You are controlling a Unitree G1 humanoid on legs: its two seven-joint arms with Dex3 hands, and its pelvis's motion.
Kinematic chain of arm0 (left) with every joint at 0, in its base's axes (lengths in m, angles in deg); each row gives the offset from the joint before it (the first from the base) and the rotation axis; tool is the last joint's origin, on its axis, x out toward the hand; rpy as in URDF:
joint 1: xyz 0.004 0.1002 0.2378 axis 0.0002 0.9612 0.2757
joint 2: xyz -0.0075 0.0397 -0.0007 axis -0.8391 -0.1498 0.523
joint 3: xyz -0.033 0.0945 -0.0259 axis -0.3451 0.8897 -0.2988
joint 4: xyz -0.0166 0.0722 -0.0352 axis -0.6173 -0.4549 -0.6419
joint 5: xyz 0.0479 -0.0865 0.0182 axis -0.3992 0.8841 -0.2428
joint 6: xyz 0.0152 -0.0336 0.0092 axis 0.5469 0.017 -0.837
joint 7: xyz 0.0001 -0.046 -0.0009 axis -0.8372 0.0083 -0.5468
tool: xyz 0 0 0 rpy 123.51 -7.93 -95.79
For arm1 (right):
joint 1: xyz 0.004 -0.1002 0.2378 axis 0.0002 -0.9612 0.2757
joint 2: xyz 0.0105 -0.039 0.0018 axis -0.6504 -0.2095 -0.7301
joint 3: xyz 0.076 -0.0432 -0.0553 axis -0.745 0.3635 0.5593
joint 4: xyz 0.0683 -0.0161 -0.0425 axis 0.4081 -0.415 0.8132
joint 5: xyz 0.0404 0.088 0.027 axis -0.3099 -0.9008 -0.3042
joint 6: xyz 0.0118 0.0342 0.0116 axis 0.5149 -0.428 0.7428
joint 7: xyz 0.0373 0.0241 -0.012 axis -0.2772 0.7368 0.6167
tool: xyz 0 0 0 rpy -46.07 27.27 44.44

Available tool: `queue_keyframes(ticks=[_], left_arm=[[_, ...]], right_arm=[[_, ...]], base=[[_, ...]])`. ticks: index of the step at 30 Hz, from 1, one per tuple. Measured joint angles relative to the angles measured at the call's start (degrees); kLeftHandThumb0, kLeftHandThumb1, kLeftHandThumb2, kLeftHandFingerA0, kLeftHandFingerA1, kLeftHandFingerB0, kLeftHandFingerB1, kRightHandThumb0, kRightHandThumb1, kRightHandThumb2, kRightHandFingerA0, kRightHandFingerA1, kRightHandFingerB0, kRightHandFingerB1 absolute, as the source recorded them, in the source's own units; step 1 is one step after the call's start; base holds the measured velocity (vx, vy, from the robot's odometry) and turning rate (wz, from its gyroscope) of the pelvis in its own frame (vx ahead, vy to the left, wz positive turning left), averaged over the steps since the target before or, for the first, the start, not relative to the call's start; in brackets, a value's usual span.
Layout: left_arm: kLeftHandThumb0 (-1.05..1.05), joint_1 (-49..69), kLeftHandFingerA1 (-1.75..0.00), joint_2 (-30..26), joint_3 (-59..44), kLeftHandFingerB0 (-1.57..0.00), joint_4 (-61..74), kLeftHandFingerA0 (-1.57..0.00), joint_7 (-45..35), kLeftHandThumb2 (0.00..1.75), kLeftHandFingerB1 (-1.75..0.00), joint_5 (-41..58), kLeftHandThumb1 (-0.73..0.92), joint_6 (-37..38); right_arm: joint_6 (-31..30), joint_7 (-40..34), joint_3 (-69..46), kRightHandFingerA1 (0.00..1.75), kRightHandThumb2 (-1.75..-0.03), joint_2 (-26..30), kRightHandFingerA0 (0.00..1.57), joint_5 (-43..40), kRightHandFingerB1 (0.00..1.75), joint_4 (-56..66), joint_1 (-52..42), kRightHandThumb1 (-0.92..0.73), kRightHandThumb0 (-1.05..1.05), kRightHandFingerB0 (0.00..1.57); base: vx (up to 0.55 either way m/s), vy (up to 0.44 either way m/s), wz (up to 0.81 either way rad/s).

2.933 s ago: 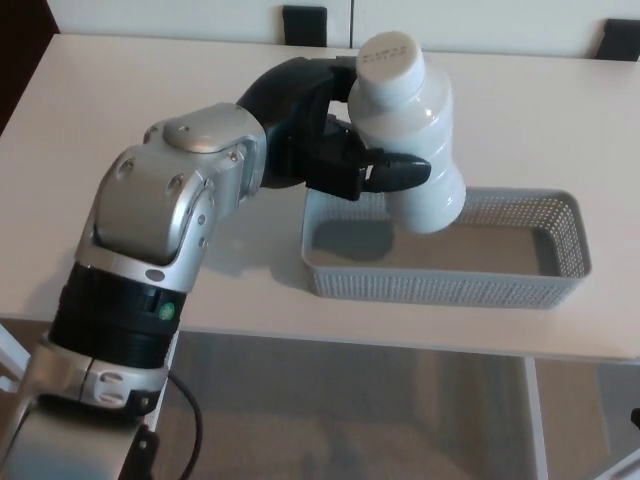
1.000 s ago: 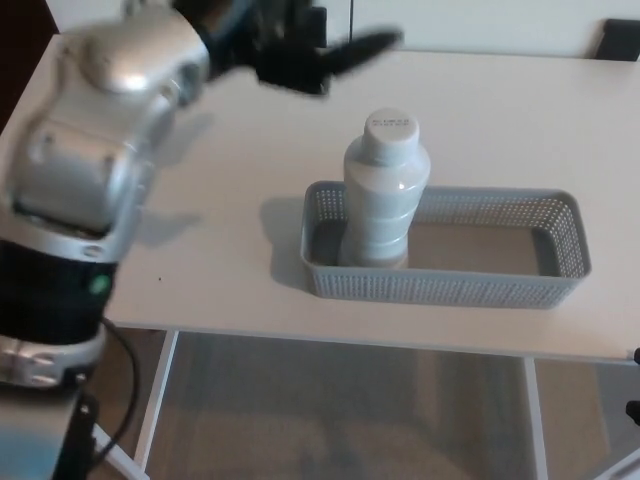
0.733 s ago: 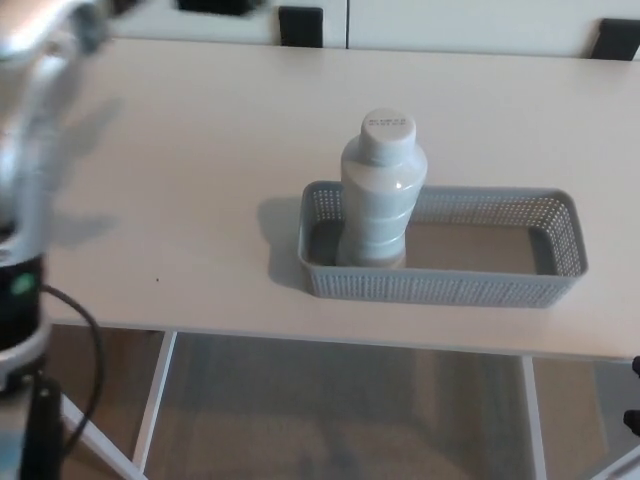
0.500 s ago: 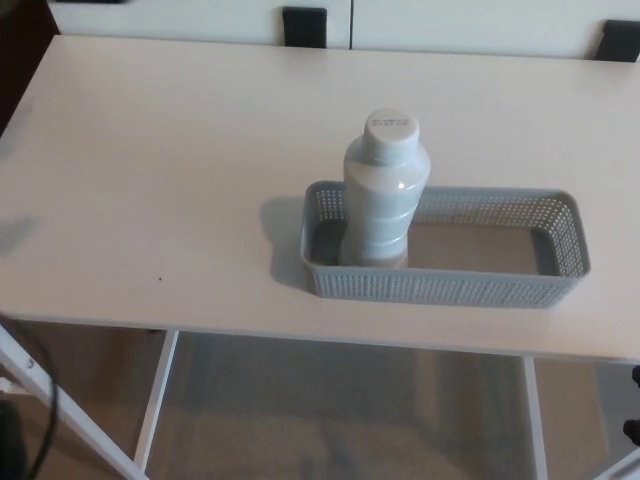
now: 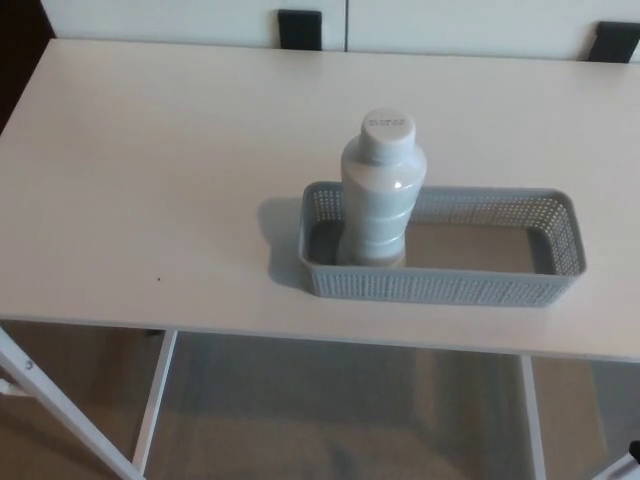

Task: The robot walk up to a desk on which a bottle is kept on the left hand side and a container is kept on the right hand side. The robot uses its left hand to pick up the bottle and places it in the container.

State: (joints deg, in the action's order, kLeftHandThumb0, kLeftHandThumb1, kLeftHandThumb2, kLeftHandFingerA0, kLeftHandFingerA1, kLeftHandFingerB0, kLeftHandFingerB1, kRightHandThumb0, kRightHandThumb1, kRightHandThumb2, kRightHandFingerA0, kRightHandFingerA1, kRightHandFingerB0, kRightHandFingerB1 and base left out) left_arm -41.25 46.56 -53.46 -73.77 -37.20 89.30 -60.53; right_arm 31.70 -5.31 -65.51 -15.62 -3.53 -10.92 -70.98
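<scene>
the bottle (image 5: 380, 190) is being seen upright inside the left end of the container (image 5: 470, 285), its base resting on the basket floor and its cap rising well above the rim. the container is sitting toward the right of the desk (image 5: 150, 170). the left arm, which was being drawn back over the desk a second ago, is no longer being shown, and neither hand is in view, so nothing can be said of their fingers. the placement is being judged complete.
</scene>
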Motion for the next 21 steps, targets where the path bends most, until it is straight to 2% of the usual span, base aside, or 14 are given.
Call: queue_keyframes(ticks=[1,2,3,4,8,12,13,21], left_arm=[[-0.86,1.0,-0.13,0.0,-0.3,-0.09,-0.9,0.00,0.1,1.03,-0.17,0.0,0.71,0.1],[-0.77,1.0,-0.24,0.0,-0.3,0.00,-0.9,0.00,0.1,1.03,-0.21,0.0,0.71,0.1],[-0.77,5.7,-0.24,0.1,-1.4,0.00,-5.8,0.00,0.5,1.03,-0.21,-0.2,0.71,0.8],[-0.67,5.9,-0.41,0.1,-1.5,-0.08,-6.1,-0.06,0.5,0.68,-0.23,-0.2,0.87,0.8],[-0.68,13.2,-0.47,0.8,-2.3,-0.08,-15.9,-0.11,1.1,0.70,-0.20,-0.3,0.92,1.9],[-0.68,14.4,-0.47,1.1,-2.3,-0.08,-17.6,-0.11,1.2,0.70,-0.20,-0.4,0.92,2.1],[-0.68,19.2,-0.47,2.0,-2.3,-0.08,-25.4,-0.11,1.6,0.70,-0.20,-0.4,0.92,3.2],[-0.68,26.6,-0.47,3.0,-2.4,-0.08,-39.9,-0.11,2.5,0.70,-0.20,-0.5,0.92,6.5]], right_arm=[[0.0,0.0,0.0,0.47,-0.60,0.0,0.43,0.0,0.43,-0.1,-0.1,-0.71,-0.23,0.38],[0.0,0.0,0.0,0.45,-0.60,0.0,0.41,0.0,0.42,-0.1,-0.1,-0.72,-0.23,0.37],[0.0,0.0,0.0,0.45,-0.60,0.0,0.41,0.0,0.42,-0.1,-0.1,-0.72,-0.23,0.37],[0.0,0.0,0.0,0.46,-0.60,0.0,0.42,0.0,0.43,-0.1,-0.1,-0.72,-0.22,0.38],[0.0,0.0,-0.1,0.45,-0.61,0.0,0.41,0.0,0.43,-0.2,-0.5,-0.72,-0.23,0.38],[0.0,0.0,-0.1,0.45,-0.61,0.0,0.41,0.0,0.43,-0.2,-0.6,-0.72,-0.23,0.38],[0.0,0.0,-0.2,0.45,-0.61,0.0,0.41,-0.1,0.43,-0.2,-0.6,-0.72,-0.23,0.38],[0.0,0.0,-0.8,0.45,-0.61,0.0,0.41,0.0,0.43,-0.7,-1.4,-0.72,-0.23,0.38]], base=[[0.00,0.000,0.00],[0.00,0.000,0.00],[0.00,0.000,-0.10],[0.00,0.000,0.00],[0.00,0.000,0.00],[0.00,0.000,0.00],[0.00,0.000,0.00],[0.00,0.000,0.00]])
